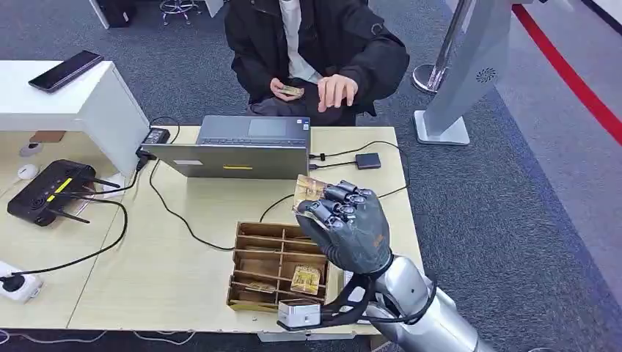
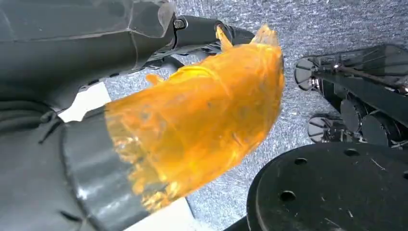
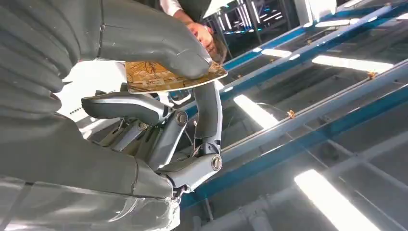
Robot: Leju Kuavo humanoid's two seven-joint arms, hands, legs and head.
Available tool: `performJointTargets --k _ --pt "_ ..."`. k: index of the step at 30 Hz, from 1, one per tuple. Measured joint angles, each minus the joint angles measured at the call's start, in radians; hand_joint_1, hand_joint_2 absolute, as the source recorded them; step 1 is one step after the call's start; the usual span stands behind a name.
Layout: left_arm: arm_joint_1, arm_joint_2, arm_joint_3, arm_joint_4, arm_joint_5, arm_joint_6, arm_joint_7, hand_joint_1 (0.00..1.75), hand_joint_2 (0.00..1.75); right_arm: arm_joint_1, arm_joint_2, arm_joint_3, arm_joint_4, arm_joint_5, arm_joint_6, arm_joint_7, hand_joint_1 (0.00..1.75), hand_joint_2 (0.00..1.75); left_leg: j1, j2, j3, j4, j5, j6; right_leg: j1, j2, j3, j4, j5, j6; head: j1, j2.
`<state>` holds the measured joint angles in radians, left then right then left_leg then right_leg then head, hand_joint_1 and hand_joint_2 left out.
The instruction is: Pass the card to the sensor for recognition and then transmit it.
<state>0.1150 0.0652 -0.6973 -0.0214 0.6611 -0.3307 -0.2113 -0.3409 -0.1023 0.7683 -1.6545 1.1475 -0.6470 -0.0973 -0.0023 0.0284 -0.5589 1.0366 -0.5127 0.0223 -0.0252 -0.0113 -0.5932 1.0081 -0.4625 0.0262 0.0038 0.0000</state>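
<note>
Card (image 1: 309,189) pinched in my right robot hand (image 1: 345,224) above the table (image 1: 169,257), and that thin edge-grip could let it slip before reaching the sensor (image 1: 367,160).

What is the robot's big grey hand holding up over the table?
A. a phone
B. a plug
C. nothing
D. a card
D: the right hand pinches a tan patterned card above the table, and the right wrist view shows the same card pressed between the thumb and the fingers.
</note>
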Motion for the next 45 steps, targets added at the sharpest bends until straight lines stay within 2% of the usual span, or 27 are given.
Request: performJointTargets --k 8,16,30,31,32,33,34,35,36,37,38,39,40,41,42,43,44,45 --pt "-0.013 0.013 0.0 0.0 -0.045 -0.005 0.003 0.0 0.0 -0.063 0.035 -0.014 0.05 0.016 0.008 0.034 1.75 1.75 0.0 0.0 0.0 0.0 0.0 0.0 0.0 0.0 0.0 0.0 0.0 0.0 0.0 0.0" --pt "-0.018 0.027 0.001 0.0 -0.077 -0.013 0.01 0.0 0.0 -0.134 0.069 -0.032 0.165 0.004 0.057 0.067 1.75 1.75 0.0 0.0 0.0 0.0 0.0 0.0 0.0 0.0 0.0 0.001 0.0 0.0 0.0 0.0" --pt "-0.017 0.036 0.019 0.0 -0.09 -0.013 0.01 0.0 0.0 -0.173 0.079 -0.037 0.269 -0.006 0.099 0.08 1.75 1.75 0.0 0.0 0.0 0.0 0.0 0.0 0.0 0.0 0.0 0.0 0.0 0.0 0.0 0.0" --pt "-0.017 0.037 0.021 0.0 -0.09 -0.013 0.01 0.0 0.0 -0.176 0.081 -0.036 0.272 -0.01 0.11 0.085 1.55 1.75 0.0 0.0 0.0 0.0 0.0 0.0 0.0 0.0 0.0 0.0 0.0 0.0 0.0 0.0" --pt "-0.017 0.037 0.023 0.0 -0.09 -0.013 0.01 0.0 0.0 -0.18 0.081 -0.036 0.277 -0.014 0.12 0.086 1.29 1.75 0.0 0.0 0.0 0.0 0.0 0.0 0.0 0.0 0.0 0.0 0.0 0.0 0.0 0.0" --pt "-0.017 0.037 0.026 0.0 -0.092 -0.013 0.01 0.0 0.0 -0.185 0.083 -0.036 0.283 -0.018 0.134 0.088 0.56 1.75 0.0 0.0 0.0 0.0 0.0 0.0 0.0 0.0 0.0 0.0 0.0 0.0 0.0 0.0" --pt "-0.017 0.037 0.026 0.0 -0.094 -0.013 0.01 0.0 0.0 -0.191 0.084 -0.036 0.291 -0.022 0.149 0.096 0.0 1.75 0.0 0.0 0.0 0.0 0.0 0.0 0.0 0.0 0.0 0.001 0.0 0.0 0.0 0.0" --pt "-0.017 0.037 0.027 0.0 -0.098 -0.011 0.007 0.0 0.0 -0.197 0.085 -0.035 0.297 -0.024 0.162 0.099 0.0 1.75 0.0 0.0 0.0 0.0 0.0 0.0 0.0 0.0 0.0 0.0 0.0 0.0 0.0 0.0" --pt "-0.022 0.035 0.027 0.0 -0.118 0.026 -0.022 0.0 0.0 -0.202 0.086 -0.035 0.303 -0.027 0.172 0.106 0.0 1.75 0.0 0.0 0.0 0.0 0.0 0.0 0.0 0.0 0.0 0.0 0.0 0.0 0.0 0.0" --pt "-0.035 0.016 0.026 0.0 -0.147 0.099 -0.07 0.0 0.0 -0.204 0.086 -0.034 0.306 -0.029 0.183 0.114 0.0 1.75 -0.001 0.0 0.0 0.001 0.001 0.0 0.0 0.0 -0.001 0.0 0.0 0.0 0.0 0.0" --pt "-0.051 -0.015 0.02 -0.002 -0.196 0.234 -0.089 0.0 0.0 -0.203 0.086 -0.033 0.307 -0.012 0.197 0.142 0.0 1.75 -0.004 -0.001 0.0 0.001 0.001 0.001 -0.001 -0.001 -0.001 0.0 0.0 0.0 0.0 0.0" --pt "-0.075 -0.043 0.003 -0.014 -0.256 0.422 -0.045 0.0 0.0 -0.196 0.086 -0.035 0.3 0.023 0.217 0.186 0.0 1.75 -0.004 -0.003 -0.001 0.001 0.002 0.002 -0.002 -0.004 -0.001 0.0 0.0 0.001 -0.001 0.0" --pt "-0.1 -0.081 -0.02 -0.034 -0.3 0.611 0.022 0.0 0.0 -0.184 0.086 -0.038 0.287 0.054 0.233 0.219 0.0 1.75 -0.004 -0.005 -0.002 0.001 0.003 0.003 -0.002 -0.006 0.0 0.0 0.001 0.001 -0.001 0.0" --pt "-0.119 -0.1 -0.043 -0.049 -0.325 0.761 0.07 0.0 0.0 -0.174 0.086 -0.042 0.274 0.076 0.245 0.241 0.0 1.75 -0.003 -0.005 -0.002 0.001 0.003 0.003 -0.002 -0.007 0.0 0.0 0.001 0.001 0.001 0.0" --pt "-0.138 -0.132 -0.065 -0.061 -0.335 0.892 0.092 0.0 0.0 -0.165 0.086 -0.046 0.262 0.092 0.254 0.25 0.0 1.75 -0.003 -0.004 -0.002 0.001 0.003 0.003 -0.003 -0.006 0.0 0.0 0.001 0.001 0.0 0.0" --pt "-0.154 -0.153 -0.079 -0.07 -0.339 0.952 0.099 0.0 0.0 -0.159 0.086 -0.049 0.253 0.101 0.259 0.255 0.0 1.75 -0.003 -0.003 -0.002 0.001 0.002 0.003 -0.003 -0.004 0.0 0.0 0.002 0.002 0.001 0.0" --pt "-0.165 -0.163 -0.089 -0.078 -0.342 0.96 0.099 0.0 0.0 -0.153 0.086 -0.051 0.245 0.107 0.264 0.257 0.0 1.75 -0.003 0.0 -0.002 0.001 0.002 0.004 -0.003 -0.002 0.0 -0.001 0.002 0.002 0.001 0.0" --pt "-0.173 -0.17 -0.096 -0.084 -0.342 0.93 0.099 0.0 0.0 -0.147 0.086 -0.053 0.238 0.109 0.266 0.259 0.0 1.75 -0.003 0.001 -0.001 0.001 0.002 0.004 -0.003 0.0 0.0 -0.001 0.003 0.003 0.0 0.0"
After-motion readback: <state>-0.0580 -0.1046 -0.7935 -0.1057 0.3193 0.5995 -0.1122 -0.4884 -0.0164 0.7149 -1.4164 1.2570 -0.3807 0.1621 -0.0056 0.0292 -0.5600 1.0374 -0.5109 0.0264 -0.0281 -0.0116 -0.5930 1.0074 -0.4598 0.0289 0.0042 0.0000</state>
